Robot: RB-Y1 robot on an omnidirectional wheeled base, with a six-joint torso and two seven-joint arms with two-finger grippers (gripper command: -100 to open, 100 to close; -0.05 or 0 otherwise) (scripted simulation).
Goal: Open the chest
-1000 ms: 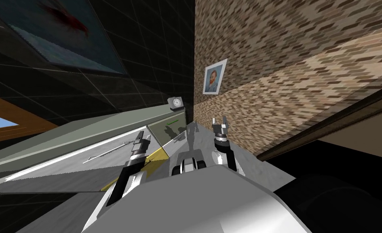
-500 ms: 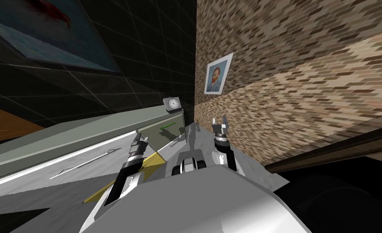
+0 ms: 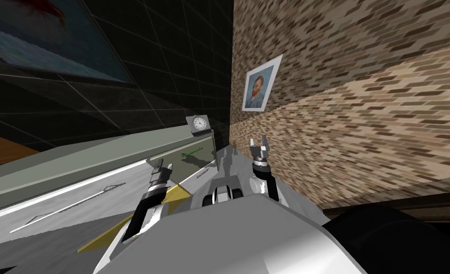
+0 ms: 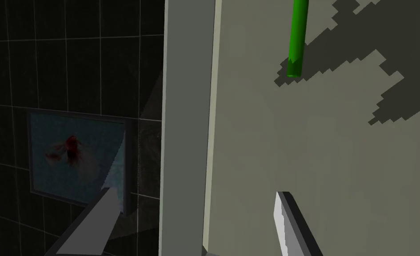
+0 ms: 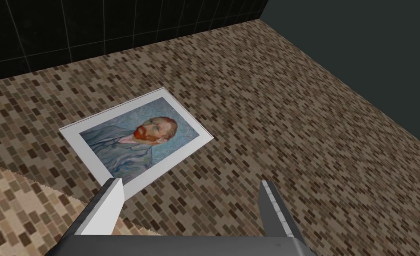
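Note:
The chest (image 3: 100,161) is a long grey-green body running along the dark tiled wall on my left. Its olive end panel (image 3: 195,159) carries a green bar handle (image 3: 192,152), which the left wrist view shows as a green handle (image 4: 297,40) well ahead of the fingers. My left gripper (image 3: 162,166) is open at the panel's near edge. In the left wrist view the left gripper (image 4: 191,222) straddles that pale panel edge (image 4: 186,133) without pressing it. My right gripper (image 3: 259,142) is raised and open by the brick wall, holding nothing.
A small clock (image 3: 199,124) stands on the chest's far end. A yellow wedge (image 3: 174,196) lies under the left forearm. A portrait (image 3: 259,89) hangs on the brick wall at the right, and a fish picture (image 3: 43,38) on the dark tiles.
My view has swung, so the chest and clock slid left and the portrait rose. The olive panel now looks flatter and longer. My left gripper sits a little lower, still at its edge.

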